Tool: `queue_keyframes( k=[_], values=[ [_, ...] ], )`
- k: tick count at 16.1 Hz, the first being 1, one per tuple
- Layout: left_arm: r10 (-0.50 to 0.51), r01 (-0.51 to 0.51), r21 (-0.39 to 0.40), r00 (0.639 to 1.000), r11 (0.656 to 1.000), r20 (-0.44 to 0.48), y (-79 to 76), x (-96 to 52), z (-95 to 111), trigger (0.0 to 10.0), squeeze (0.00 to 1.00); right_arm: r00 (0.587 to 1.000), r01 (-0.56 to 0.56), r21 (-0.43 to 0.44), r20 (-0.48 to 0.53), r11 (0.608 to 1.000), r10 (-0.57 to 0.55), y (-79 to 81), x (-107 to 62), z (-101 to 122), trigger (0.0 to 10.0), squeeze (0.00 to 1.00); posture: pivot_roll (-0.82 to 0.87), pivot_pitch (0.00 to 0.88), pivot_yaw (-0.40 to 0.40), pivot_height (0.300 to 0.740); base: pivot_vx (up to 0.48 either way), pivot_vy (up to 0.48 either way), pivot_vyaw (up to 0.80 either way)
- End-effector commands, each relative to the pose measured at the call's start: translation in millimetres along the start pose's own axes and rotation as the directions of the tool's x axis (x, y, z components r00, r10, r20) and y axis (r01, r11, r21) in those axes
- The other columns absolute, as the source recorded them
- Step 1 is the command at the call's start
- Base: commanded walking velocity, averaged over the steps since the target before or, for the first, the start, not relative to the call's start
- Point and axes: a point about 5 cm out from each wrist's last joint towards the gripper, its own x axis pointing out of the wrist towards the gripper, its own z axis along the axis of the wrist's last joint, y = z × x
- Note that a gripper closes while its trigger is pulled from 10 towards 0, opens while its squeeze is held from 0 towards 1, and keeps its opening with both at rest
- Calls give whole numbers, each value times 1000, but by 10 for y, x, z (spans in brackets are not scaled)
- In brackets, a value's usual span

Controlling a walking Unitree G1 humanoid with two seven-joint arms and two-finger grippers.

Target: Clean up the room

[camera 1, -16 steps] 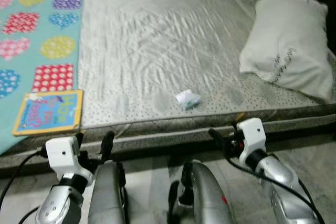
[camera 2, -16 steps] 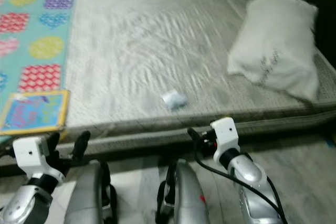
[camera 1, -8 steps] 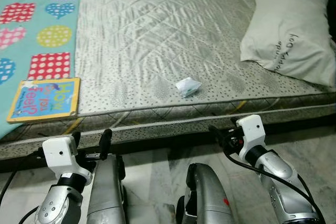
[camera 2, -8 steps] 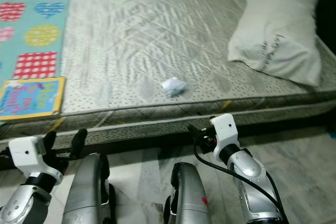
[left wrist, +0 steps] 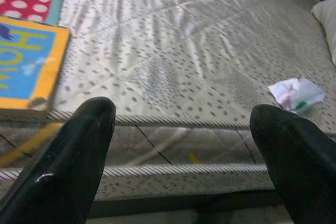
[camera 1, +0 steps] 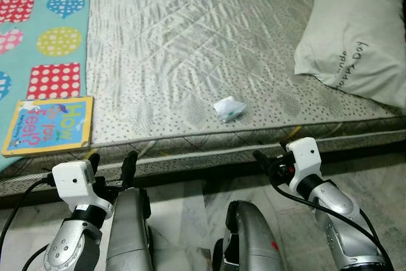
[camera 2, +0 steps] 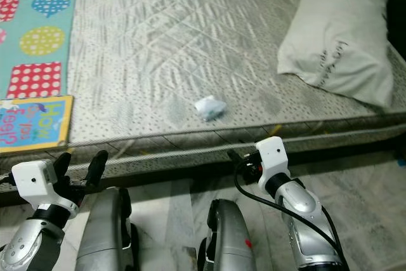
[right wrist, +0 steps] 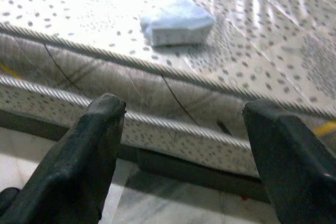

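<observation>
Grey quilted mattress (camera 1: 190, 49) with a dotted border lies low on a pale marble floor (camera 1: 184, 207), its near edge running across just ahead of both arms. On the mattress close to that near edge sits a small crumpled wrapper (camera 1: 228, 108), white with a bit of green, lying by itself on the dotted strip. Well to the right of it, a pale grey pillow (camera 1: 355, 36) with dark lettering rests at the mattress's right side. On the left a teal blanket (camera 1: 38, 36) printed with coloured hearts, circles and squares covers that part of the bed, and a thin picture book (camera 1: 47, 125) with a yellow border lies on it at the near edge.

The left gripper (camera 1: 111, 164) hovers in front of the mattress edge, below the book's right corner, its two black fingers (left wrist: 68, 161) spread apart with nothing between them. The right gripper (camera 1: 269, 160) hangs before the mattress side a little to the right of the wrapper, fingers (right wrist: 89, 150) also held wide and holding nothing; in the right wrist view the wrapper (right wrist: 176, 20) lies on the mattress top beyond the gap between them
</observation>
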Motion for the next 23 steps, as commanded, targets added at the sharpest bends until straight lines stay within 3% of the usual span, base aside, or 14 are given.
queue_keyframes(
  k=[1, 10, 14, 20, 23],
  values=[
    [-2, 2, -5, 1000, 1000, -18, 2, -21, -42, 10000, 0, 1000, 22, 3, -21, 1000, -22, -42, -48, -61, 10000, 0, -30, 271, -106, 575, 266, 0, 0],
    [2, -2, 9, 1000, 1000, -27, 5, 8, -50, 10000, 0, 1000, 22, -11, -8, 1000, -22, -23, -15, -61, 10000, 0, -19, 261, -100, 575, 148, 0, 0],
    [3, -3, 2, 1000, 1000, -31, -10, 15, -57, 10000, 0, 1000, 19, -14, 7, 1000, -18, -10, 39, -15, 10000, 0, -17, 259, -107, 575, 0, 0, 739],
    [16, -17, -1, 999, 1000, -31, -20, -6, -53, 10000, 0, 999, 28, 20, 35, 999, -28, 59, 302, 102, 10000, 0, 10, 258, -116, 575, 0, 0, 0],
    [19, -19, 0, 999, 1000, -33, -32, -63, -32, 10000, 0, 999, 0, 39, 44, 999, -1, 267, 586, 189, 10000, 0, 56, 270, -125, 575, 0, 0, 0]
  ],
)
